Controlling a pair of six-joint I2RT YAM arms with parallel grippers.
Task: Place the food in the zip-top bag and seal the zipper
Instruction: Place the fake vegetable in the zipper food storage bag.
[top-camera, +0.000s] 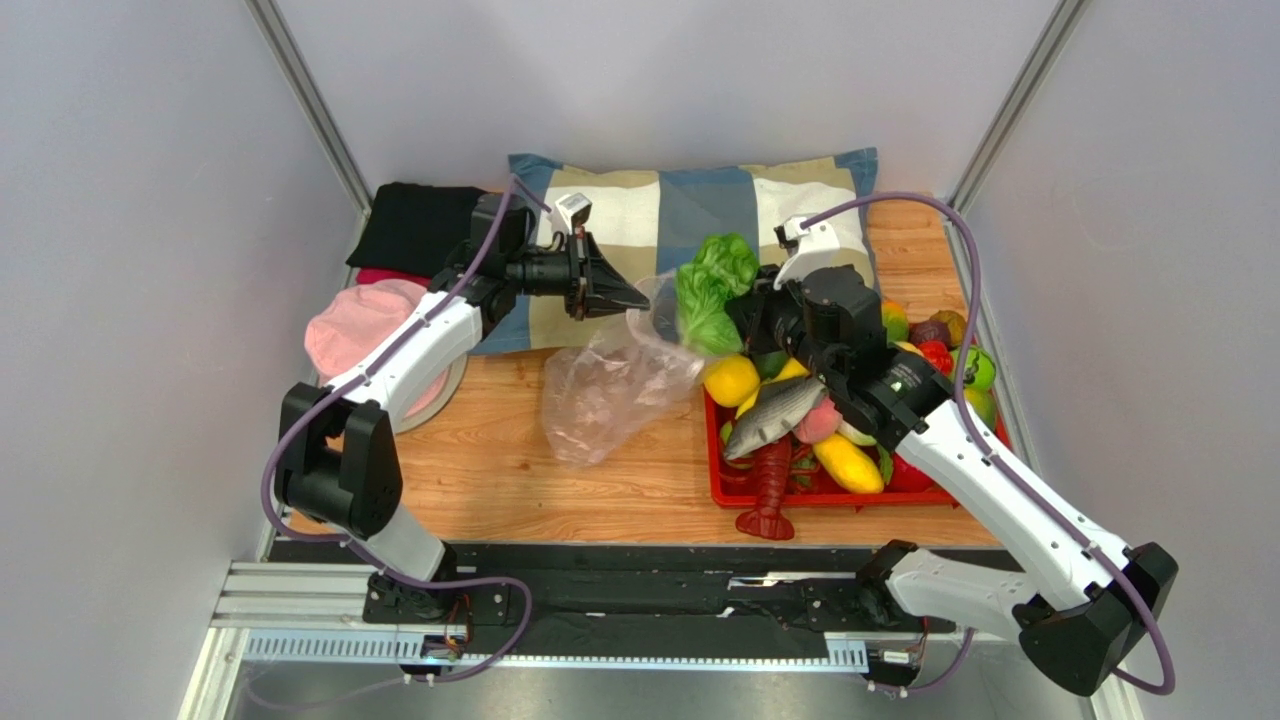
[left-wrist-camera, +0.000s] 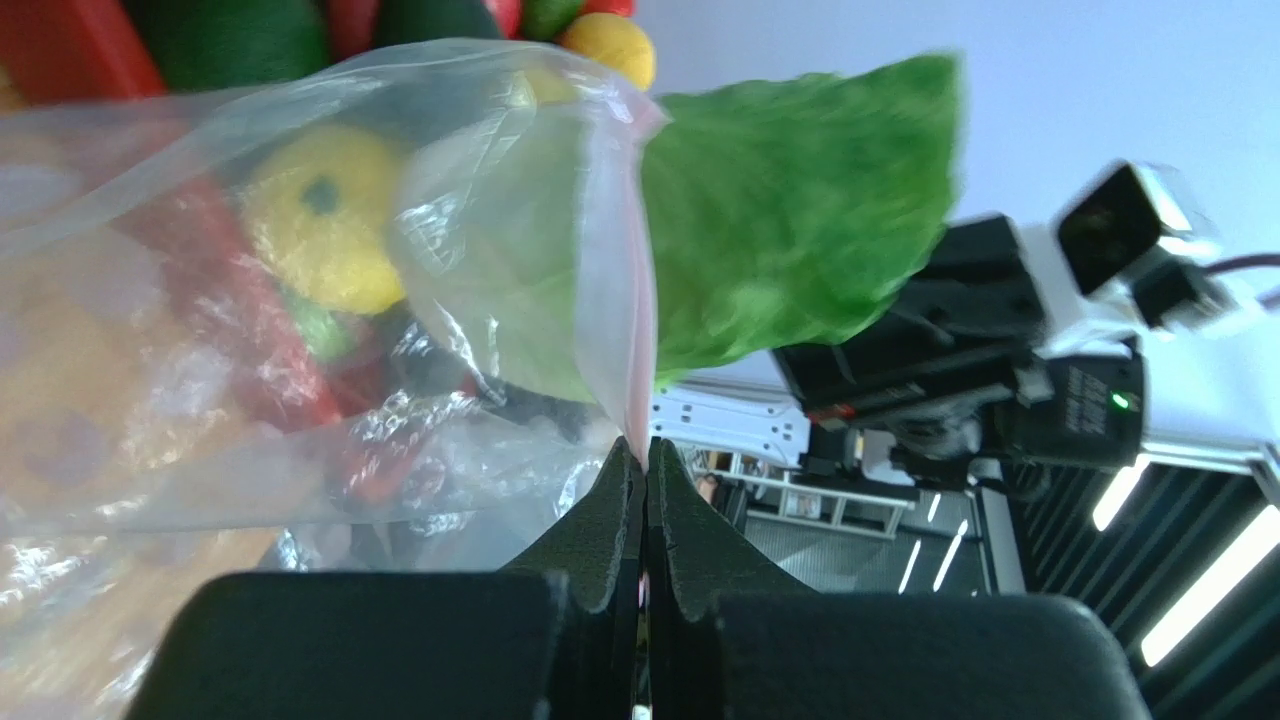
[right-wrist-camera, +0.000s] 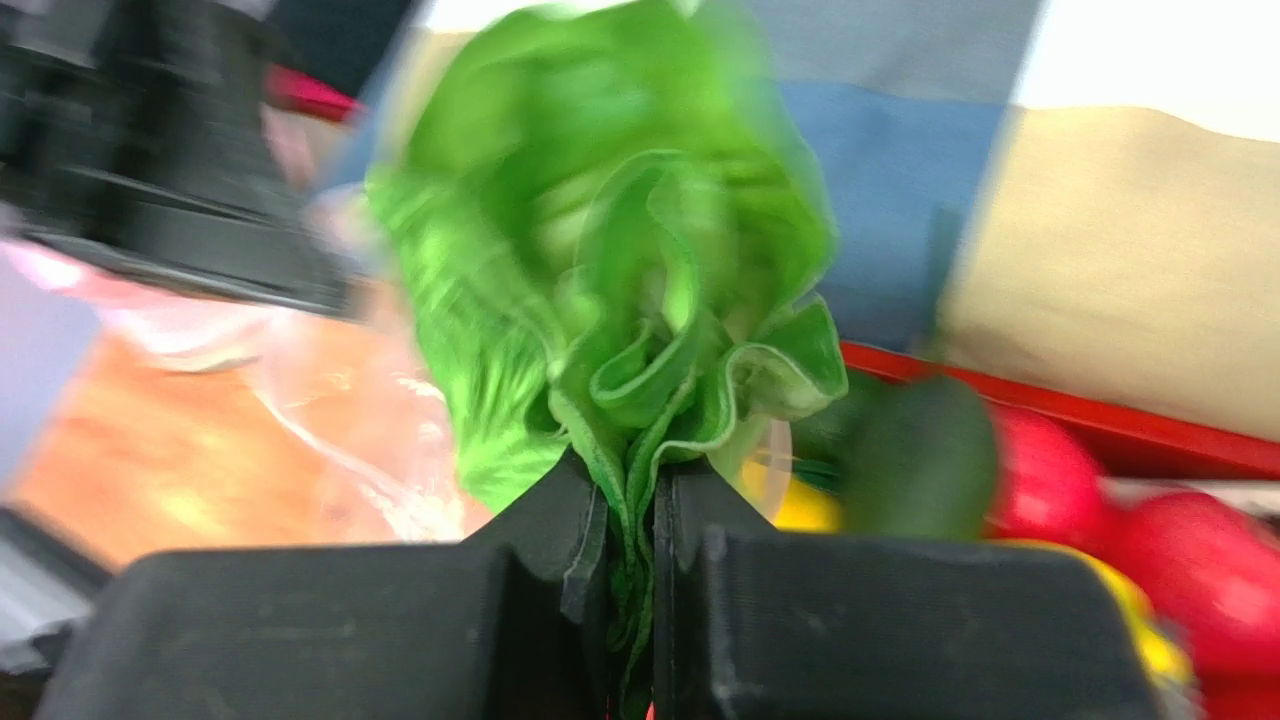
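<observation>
Grey walls (top-camera: 135, 225) enclose a wooden surface (top-camera: 481, 488), where the left fingers (left-wrist-camera: 616, 495) are closed on the bag (top-camera: 601, 393) rim. They hold its mouth up so the right fingers (right-wrist-camera: 579, 525), clamped on the lettuce (top-camera: 715, 282) just beside it, can push it inside.

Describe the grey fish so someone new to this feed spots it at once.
Find the red tray of toy food on the right of the wooden table. At its left end the fish lies slantwise between a yellow round fruit and a red lobster. It is the only silvery grey thing among bright colours.
</observation>
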